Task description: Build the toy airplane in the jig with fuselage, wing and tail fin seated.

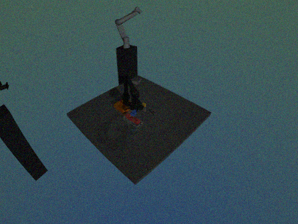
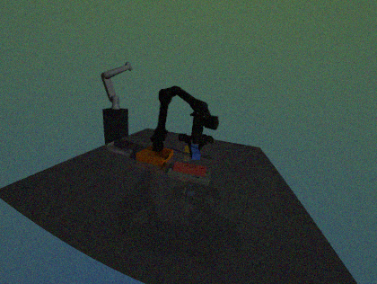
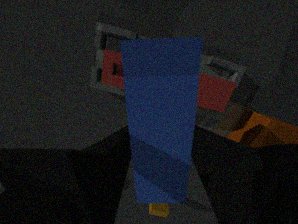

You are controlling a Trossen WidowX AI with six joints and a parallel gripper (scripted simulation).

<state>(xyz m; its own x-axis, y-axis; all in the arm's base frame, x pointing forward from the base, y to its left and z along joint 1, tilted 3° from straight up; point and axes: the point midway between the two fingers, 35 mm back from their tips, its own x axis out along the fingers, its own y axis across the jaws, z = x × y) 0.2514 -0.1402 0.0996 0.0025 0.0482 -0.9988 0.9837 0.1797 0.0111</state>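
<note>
My gripper (image 2: 196, 145) is shut on the blue wing (image 3: 160, 110) (image 2: 196, 153) (image 1: 133, 113) and holds it upright a little above the table, just behind the jig. The red fuselage (image 3: 216, 93) (image 2: 189, 168) (image 1: 134, 120) lies flat in the grey jig cradle (image 3: 236, 75) (image 2: 198, 178); a dark socket shows on its top to the left of the wing in the wrist view. A small yellow piece (image 2: 186, 148) (image 3: 159, 209), probably the tail fin, sits close by the gripper. The fingers themselves are lost in the dark.
An orange tray (image 2: 153, 156) (image 1: 121, 106) (image 3: 265, 131) stands beside the jig at the arm's base. A grey tray (image 2: 123, 146) lies further back. A black pedestal (image 1: 126, 64) (image 2: 115, 126) with a white arm stands at the table's far edge.
</note>
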